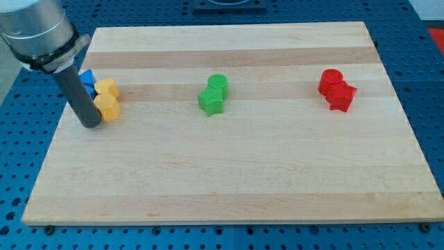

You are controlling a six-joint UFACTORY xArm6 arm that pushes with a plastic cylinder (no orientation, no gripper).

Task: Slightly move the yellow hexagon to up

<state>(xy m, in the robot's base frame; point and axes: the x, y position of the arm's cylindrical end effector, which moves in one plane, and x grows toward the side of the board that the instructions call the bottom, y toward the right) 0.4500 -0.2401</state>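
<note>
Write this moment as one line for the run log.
my tip: below-left of yellow hexagon | blue blocks: partly hidden by rod | move up: not yet done

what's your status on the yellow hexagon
My tip at the hexagon's lower left, close or touching. Second yellow block sits directly above it, in the way. Blue blocks partly hidden by rod.

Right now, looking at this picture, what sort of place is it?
Probably a robotics lab bench. A wooden board lies on a blue perforated table, small coloured blocks sit in clusters, and my tip rests just left of the yellow hexagon.
</note>
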